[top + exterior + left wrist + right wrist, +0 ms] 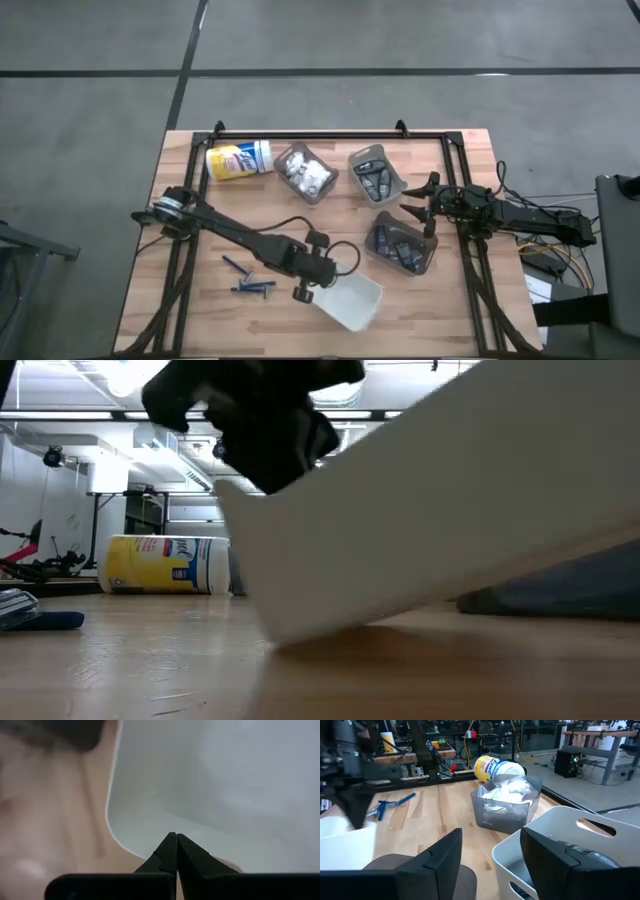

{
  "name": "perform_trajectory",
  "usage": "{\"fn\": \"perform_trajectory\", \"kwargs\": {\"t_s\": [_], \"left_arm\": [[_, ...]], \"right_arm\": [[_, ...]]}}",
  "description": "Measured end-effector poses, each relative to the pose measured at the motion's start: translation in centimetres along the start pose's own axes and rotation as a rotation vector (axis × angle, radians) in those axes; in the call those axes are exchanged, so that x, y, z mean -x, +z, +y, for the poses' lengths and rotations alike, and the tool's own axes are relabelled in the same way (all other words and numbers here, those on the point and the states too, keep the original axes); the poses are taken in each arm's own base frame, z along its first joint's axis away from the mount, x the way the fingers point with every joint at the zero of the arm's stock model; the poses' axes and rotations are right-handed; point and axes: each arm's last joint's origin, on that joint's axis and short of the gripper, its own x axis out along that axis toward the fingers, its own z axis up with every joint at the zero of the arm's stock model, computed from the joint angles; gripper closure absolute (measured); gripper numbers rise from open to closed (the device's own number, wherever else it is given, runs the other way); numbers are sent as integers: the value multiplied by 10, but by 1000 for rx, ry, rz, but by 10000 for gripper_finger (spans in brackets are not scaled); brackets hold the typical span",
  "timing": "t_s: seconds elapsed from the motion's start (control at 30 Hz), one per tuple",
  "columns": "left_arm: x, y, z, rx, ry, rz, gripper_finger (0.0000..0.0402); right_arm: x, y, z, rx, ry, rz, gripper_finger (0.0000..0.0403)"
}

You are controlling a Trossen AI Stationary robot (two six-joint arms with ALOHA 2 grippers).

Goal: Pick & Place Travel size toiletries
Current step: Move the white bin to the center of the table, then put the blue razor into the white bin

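Note:
My left gripper (318, 282) (175, 838) is near the table's front middle, shut on a white plastic bin (352, 298) that stands tilted. A few thin dark blue sticks (250, 281) (390, 804) lie on the wood to its left. A smoky bin of small white toiletries (305, 172) (506, 800) stands toward the far edge. Two more bins hold dark grey-blue pieces (375, 177) (400, 246). My right gripper (418, 198) (490, 856) hovers open between those two bins and touches nothing. My left gripper pinches the white bin's wall at its rim (150, 851), fingertips closed together over the thin edge. It comes slanting down from the table's left. The bin is tilted: one lower corner (275, 642) rests on the table and the rest is raised.
A large white canister with a yellow label (238, 160) (168, 564) lies on its side at the far left. A dark rail frame (330, 133) runs along the far and side edges. Bare wood lies at the near left, in front of the sticks.

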Motion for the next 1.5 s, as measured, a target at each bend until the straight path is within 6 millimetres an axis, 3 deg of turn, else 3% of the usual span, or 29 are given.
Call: {"fn": "perform_trajectory", "kwargs": {"t_s": [0.27,0.73,0.9,1.17,1.3,1.5], "left_arm": [[7,-1,12,-1,87,84,397],[15,-20,57,46,223,278,395],[33,-20,65,59,258,251,396],[90,-26,66,128,267,114,395],[113,-43,59,170,239,60,396],[128,-81,44,267,135,35,391]], "right_arm": [[0,0,0,0,0,0,232],[0,0,0,0,0,0,272],[0,0,0,4,0,0,288],[0,0,0,3,0,-1,314],[0,0,0,2,0,0,329],[0,0,0,1,0,0,348]]}}
